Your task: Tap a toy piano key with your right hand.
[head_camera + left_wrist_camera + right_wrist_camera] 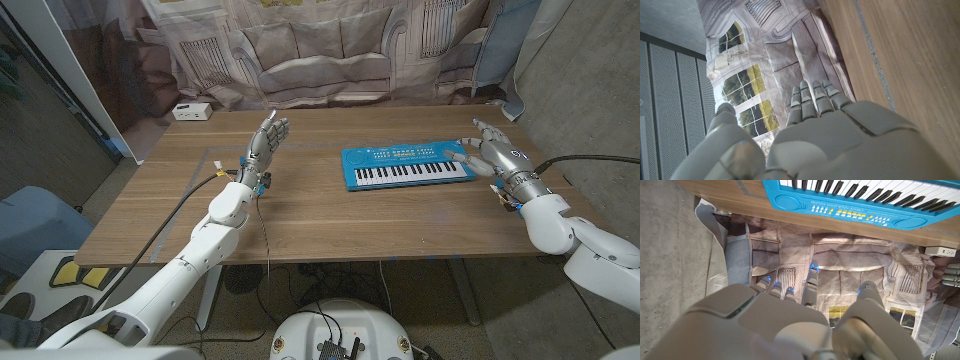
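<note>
At upper left of the head view we see a white box (190, 111) on the wooden desk (300, 220). Our left hand (268, 137) stands left of center, fingers apart, empty. The blue toy piano (408, 165) lies right of center; our right hand (492, 155) hovers at its right end, fingers spread, empty.

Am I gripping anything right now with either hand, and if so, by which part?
Nothing is held. The right hand hovers by the toy piano's right end, fingers apart. The left hand is raised over bare table, fingers apart.

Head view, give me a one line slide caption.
Right hand poised at the blue toy piano's end, left hand raised open.
</note>
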Controlling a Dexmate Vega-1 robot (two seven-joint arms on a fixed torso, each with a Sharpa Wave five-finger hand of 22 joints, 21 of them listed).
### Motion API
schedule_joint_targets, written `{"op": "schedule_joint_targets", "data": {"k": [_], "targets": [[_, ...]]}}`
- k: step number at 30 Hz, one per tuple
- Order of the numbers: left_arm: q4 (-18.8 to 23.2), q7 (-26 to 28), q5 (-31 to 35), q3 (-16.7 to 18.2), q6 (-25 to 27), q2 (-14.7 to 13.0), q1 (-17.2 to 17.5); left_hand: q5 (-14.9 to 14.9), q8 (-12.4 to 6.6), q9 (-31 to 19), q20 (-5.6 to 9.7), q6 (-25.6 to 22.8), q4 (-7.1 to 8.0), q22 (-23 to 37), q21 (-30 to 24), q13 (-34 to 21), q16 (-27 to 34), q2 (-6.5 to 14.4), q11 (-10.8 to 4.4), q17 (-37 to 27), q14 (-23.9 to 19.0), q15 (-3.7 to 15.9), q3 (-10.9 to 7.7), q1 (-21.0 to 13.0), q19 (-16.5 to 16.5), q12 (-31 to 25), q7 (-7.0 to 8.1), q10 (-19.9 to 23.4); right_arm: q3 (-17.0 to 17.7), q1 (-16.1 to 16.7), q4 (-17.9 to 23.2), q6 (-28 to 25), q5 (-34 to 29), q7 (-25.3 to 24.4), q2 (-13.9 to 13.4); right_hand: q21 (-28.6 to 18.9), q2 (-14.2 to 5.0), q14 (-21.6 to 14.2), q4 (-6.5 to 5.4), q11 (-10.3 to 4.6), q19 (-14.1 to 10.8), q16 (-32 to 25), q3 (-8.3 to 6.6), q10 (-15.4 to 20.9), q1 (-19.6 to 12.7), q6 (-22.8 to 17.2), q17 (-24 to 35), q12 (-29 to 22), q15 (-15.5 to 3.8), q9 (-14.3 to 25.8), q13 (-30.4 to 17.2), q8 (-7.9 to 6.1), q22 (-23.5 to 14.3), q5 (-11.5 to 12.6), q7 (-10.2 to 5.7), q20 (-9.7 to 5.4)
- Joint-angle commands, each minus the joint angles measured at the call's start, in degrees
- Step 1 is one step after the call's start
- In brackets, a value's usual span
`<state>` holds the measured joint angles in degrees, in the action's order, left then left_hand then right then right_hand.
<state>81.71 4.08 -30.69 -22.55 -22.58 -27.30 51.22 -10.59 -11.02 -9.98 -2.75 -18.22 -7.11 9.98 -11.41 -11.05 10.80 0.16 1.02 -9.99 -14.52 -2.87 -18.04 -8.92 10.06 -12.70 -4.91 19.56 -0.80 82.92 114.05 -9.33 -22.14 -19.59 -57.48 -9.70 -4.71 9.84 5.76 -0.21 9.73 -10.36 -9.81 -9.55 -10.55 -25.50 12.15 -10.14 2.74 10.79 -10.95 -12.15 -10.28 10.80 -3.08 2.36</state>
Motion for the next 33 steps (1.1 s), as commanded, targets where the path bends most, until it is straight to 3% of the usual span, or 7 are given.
{"op": "schedule_joint_targets", "data": {"k": [1, 33], "targets": [[1.51, 0.64, 0.37, 0.05, 0.5, -0.57, 0.78, 0.05, 0.07, -0.27, -0.01, -0.53, -0.12, 0.23, 0.2, -0.22, -0.01, 0.33, 0.05, -0.28, -0.16, -0.36, -0.38, -0.1, -0.2, 0.13, 0.18, 0.27, -1.08, -0.17, 0.28, -1.52, -0.15, 0.86, -1.46, 0.02, -0.02, 12.39, -0.32, -0.33, 6.09, -0.01, -0.11, -2.28, 0.59, -0.69, 0.2, -0.04, -0.33, 0.23, -0.18, 0.12, -0.08, -0.07, -0.35, -0.44], [1.51, 0.06, -0.1, -0.23, 1.42, -0.8, 0.9, 0.06, 0.14, -0.28, 0.08, -0.6, -0.14, 0.23, 0.22, -0.23, -0.06, 0.53, 0.03, -0.28, -0.02, -0.44, -0.45, -0.22, -0.34, 0.27, 0.11, 0.3, -3.77, -1.77, 0.84, -5.69, 2.66, 2.49, -3.38, -0.86, -0.67, 12.85, -0.37, -0.29, 7.07, -0.7, -0.44, -2.35, 0.7, -2.78, 0.11, -0.76, 0.02, 0.25, -0.21, -0.28, -0.1, -0.12, -0.78, -0.27]]}}
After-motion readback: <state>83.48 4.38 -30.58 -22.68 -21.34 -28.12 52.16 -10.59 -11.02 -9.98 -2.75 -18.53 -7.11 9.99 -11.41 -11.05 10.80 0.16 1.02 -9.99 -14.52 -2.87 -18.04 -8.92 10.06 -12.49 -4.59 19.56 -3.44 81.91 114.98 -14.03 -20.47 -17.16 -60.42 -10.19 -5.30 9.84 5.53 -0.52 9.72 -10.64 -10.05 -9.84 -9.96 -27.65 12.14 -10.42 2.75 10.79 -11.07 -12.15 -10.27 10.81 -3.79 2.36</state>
